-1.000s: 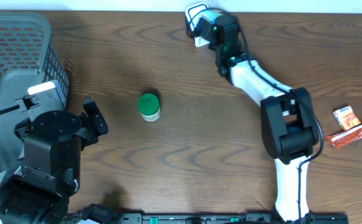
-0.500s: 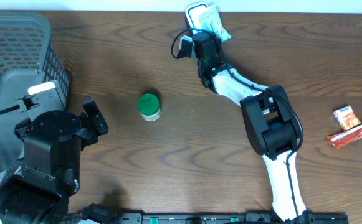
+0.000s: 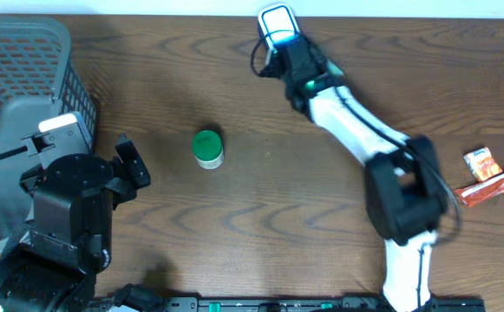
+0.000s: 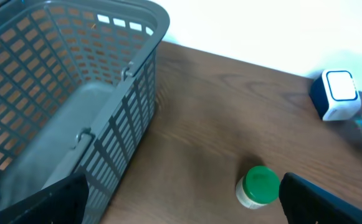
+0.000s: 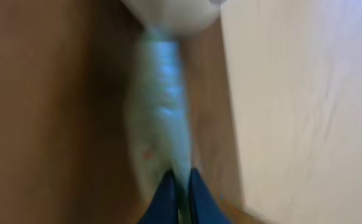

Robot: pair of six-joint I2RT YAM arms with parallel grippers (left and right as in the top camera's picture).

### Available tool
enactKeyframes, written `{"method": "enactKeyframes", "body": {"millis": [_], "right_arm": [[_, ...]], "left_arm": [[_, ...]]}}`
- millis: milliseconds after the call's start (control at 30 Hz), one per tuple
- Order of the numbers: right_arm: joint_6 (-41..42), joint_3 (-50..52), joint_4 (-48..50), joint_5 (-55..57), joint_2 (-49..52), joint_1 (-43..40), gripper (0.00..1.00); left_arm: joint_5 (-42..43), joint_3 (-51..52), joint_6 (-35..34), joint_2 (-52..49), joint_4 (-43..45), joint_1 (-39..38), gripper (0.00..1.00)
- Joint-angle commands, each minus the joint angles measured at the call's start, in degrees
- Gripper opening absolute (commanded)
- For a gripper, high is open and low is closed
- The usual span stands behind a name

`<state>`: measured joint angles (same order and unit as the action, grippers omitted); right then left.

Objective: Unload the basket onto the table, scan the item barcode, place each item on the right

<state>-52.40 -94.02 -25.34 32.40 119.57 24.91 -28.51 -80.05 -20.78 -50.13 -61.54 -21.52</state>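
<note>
Pouch (image 5: 162, 112) is what I'm scanning. It is pinched at one end by my right tool (image 5: 179, 191), whose blue tips are pressed together on the pale, crinkly film. Its other end reaches up to the white body of the scanner (image 3: 277, 22), which stands at the far edge of the desk (image 3: 269, 199). From overhead the right arm stretches out to that scanner and hides the pouch beneath it. I judge I'm past the presenting step, with the item moving away from the reader but no sign yet of a read. The next move calls for carrying the pouch off to the right and laying it on the desk. The wrist view is too blurred to tell which side carries the code. My left tool (image 4: 184, 186) is spread wide and holds nothing, parked at the near left beside the grey basket (image 4: 137, 37). A green-lidded jar (image 3: 207, 148) stands alone mid-desk. Two orange-red snack packets (image 3: 486, 178) lie at the right edge. Their print is too small to read, and I can make out no writing anywhere else.
</note>
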Motion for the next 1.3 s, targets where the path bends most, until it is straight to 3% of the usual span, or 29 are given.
{"method": "enactKeyframes", "body": {"millis": [0,167,433,667,867,1067,1100,1200,1267], "right_arm": [[17.0,-0.9,-8.6,-6.4,-9.3,-3.1,0.01],[31.3,-0.9,-20.3,-15.4,-14.6,-10.3,0.01],[33.1,0.6,-28.2,-22.3,-14.9,-26.3,0.01],[34.8,4.9,-26.4,-33.6,-14.9,-41.2,0.01],[38.8,16.7,-13.3,-37.5,-14.8,-52.6,0.01],[42.5,18.1,-9.8,-37.5,-15.0,-54.0,0.01],[43.1,17.8,-9.9,-37.5,-15.1,-53.8,0.07],[46.0,16.6,-10.1,-39.8,-15.7,-53.0,0.61],[47.3,16.1,-10.1,-44.2,-16.1,-52.0,0.87]], "left_arm": [[-0.7,0.0,-0.1,0.0,0.1,0.2,0.98],[-0.7,0.0,-0.1,0.0,0.1,0.2,0.98],[-0.7,0.0,-0.1,0.0,0.1,0.2,0.98],[-0.7,0.0,-0.1,0.0,0.1,0.2,0.98],[-0.7,0.0,-0.1,0.0,0.1,0.2,0.98],[-0.7,0.0,-0.1,0.0,0.0,0.2,0.98],[-0.7,0.0,-0.1,0.0,0.1,0.2,0.98],[-0.7,0.0,-0.1,0.0,0.1,0.2,0.98],[-0.7,0.0,-0.1,0.0,0.1,0.2,0.98]]}}
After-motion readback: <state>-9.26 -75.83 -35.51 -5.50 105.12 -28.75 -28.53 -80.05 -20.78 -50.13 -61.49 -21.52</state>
